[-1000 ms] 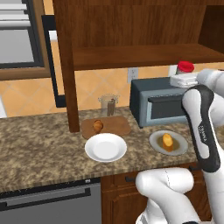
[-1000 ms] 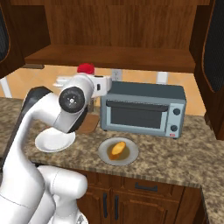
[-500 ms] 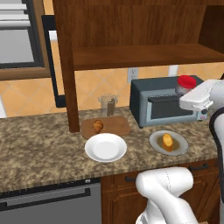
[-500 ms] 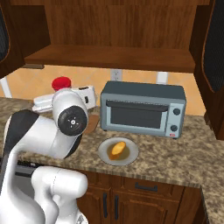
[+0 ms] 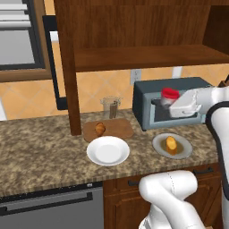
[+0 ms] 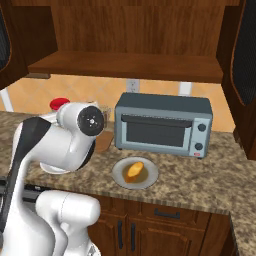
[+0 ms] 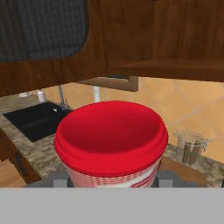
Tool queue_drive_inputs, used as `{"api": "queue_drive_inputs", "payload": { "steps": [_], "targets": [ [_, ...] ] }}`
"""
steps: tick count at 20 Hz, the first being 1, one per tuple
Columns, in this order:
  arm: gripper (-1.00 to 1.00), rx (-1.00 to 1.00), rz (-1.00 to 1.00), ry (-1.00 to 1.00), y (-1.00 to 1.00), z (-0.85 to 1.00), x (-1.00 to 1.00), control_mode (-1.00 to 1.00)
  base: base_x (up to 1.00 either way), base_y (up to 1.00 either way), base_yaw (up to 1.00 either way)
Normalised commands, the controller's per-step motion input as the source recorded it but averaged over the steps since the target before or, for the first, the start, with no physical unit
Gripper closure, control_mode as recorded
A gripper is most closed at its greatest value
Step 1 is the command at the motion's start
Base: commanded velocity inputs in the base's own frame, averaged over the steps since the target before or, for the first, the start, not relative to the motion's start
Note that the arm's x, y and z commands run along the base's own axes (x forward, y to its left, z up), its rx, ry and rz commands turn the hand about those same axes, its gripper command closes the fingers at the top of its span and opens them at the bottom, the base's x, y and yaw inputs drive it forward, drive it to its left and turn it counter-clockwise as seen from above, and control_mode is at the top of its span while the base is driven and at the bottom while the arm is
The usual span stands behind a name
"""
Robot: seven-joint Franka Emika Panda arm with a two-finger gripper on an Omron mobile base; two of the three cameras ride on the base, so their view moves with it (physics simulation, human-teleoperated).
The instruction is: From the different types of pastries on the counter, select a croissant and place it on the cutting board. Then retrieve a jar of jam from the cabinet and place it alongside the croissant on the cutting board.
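My gripper (image 5: 173, 103) is shut on the jar of jam (image 5: 169, 95), a pale jar with a red lid, held in the air in front of the toaster oven. In the hand view the jar's red lid (image 7: 111, 130) is close up just above the fingertips (image 7: 60, 178). The croissant (image 5: 100, 129) lies on the left part of the reddish-brown cutting board (image 5: 118, 128), to the left of and below the jar. The yellow-orange pastry (image 5: 171, 143) sits on a grey plate (image 5: 183, 150) on the granite counter (image 5: 40, 147). The cabinet (image 5: 134, 53) hangs above.
A grey toaster oven (image 5: 150, 105) stands behind the jar. A glass container (image 5: 111, 107) sits behind the board, a white plate (image 5: 108, 150) in front of it. The cabinet's open door hangs above the counter left of the board. A sink (image 7: 37, 118) lies further left.
The arm has carried the jar down and to the left, from above the toaster oven's right end to in front of its door. The grip on the jar has held.
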Motion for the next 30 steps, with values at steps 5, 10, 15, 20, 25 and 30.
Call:
{"api": "queue_drive_inputs", "payload": {
  "steps": [5, 10, 15, 20, 25, 30],
  "targets": [
    [1.00, 0.00, 0.12, 0.08, 0.04, -0.79, 0.08, -1.00, 0.00, 0.00, 0.00],
    [1.00, 0.00, 0.00, 0.00, 0.58, -0.39, 0.03, -1.00, 0.00, 0.00, 0.00],
    [1.00, 0.00, -0.01, 0.02, 0.34, -0.13, 0.12, -1.00, 0.00, 0.00, 0.00],
    [1.00, -0.01, -0.10, 0.10, 0.24, -0.24, 0.20, -1.00, 0.00, 0.00, 0.00],
    [1.00, 0.00, -0.12, 0.05, 0.10, -0.23, 0.21, -1.00, 0.00, 0.00, 0.00],
    [1.00, -0.01, -0.07, -0.03, 0.00, -0.51, 0.29, -1.00, 0.00, 0.00, 0.00]
  ]
}}
